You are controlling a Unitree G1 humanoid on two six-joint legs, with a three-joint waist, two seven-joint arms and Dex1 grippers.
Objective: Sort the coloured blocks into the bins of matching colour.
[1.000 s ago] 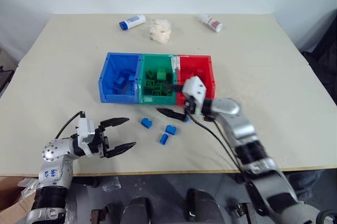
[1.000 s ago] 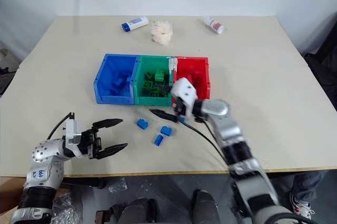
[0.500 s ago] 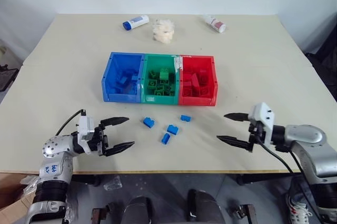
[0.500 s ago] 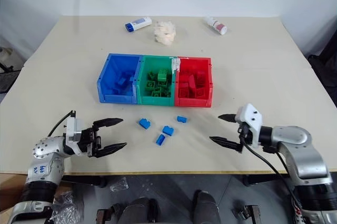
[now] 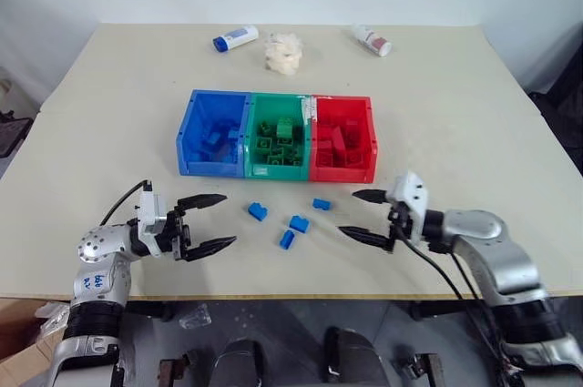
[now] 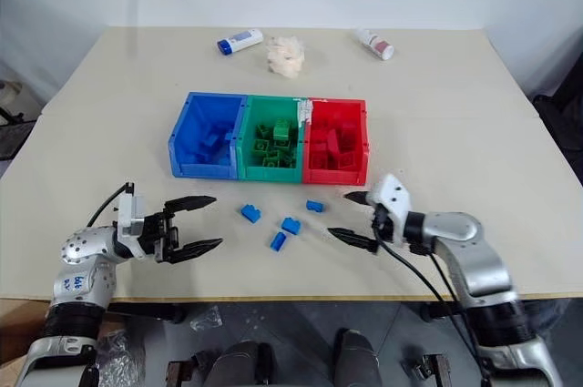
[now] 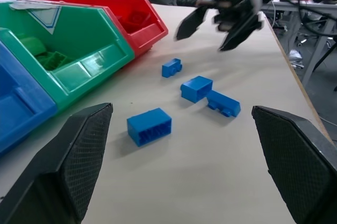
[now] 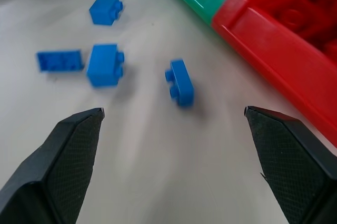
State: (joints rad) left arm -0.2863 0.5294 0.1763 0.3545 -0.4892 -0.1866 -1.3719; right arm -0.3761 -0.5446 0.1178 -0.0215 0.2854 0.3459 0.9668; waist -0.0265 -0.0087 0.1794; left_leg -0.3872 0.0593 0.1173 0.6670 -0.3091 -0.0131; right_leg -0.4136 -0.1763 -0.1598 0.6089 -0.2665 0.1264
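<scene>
While four blue bricks (image 5: 258, 212) lay loose on the table (image 5: 474, 114) just before the bins (image 5: 276, 137), both grippers stood wide open and empty in the head views: the left gripper (image 5: 211, 221) near the front edge, the right gripper (image 5: 363, 216) nearest the small brick (image 5: 321, 204) below the red bin (image 5: 342, 150). More blue bricks sat in the blue bin (image 5: 211, 131). Two tubes and a crumpled wad lay at the far edge, before a plain wall.

In the left wrist view, the nearest brick (image 7: 149, 126) lay between the open fingers (image 7: 84, 145).

In the right wrist view, the small brick (image 8: 179, 82) lay on its side. These looked light, stiff and smooth; a pinch across the flat sides seemed best, clear of the studs.
</scene>
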